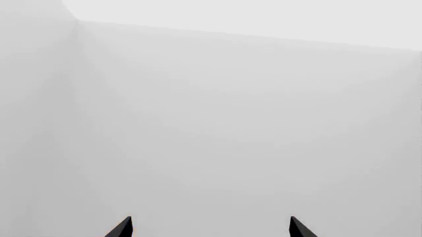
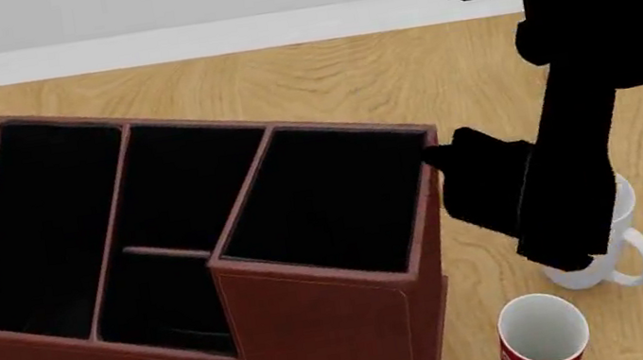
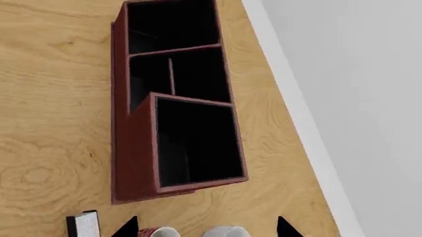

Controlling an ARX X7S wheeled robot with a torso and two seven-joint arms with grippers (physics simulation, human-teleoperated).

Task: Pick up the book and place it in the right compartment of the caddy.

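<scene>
thick black hardback book w/ white page edges (image 3: 84, 224) is standing upright at the near edge of the rt wrist view, beside the reddish-brown leather-look caddy (image 2: 319, 333) on the wooden surface (image 2: 281, 81). rt gripper (image 3: 207, 228) jaws are standing apart, empty; left gripper (image 1: 211, 228) jaws apart too.

wooden table (image 2: 281, 81), caddy (image 2: 320, 343), red mug (image 2: 540, 338), white mug (image 2: 607, 257)

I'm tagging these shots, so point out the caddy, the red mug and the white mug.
caddy (image 2: 319, 333), head view, front wall.
red mug (image 2: 543, 332), head view, white inside.
white mug (image 2: 621, 242), head view, side wall.
</scene>
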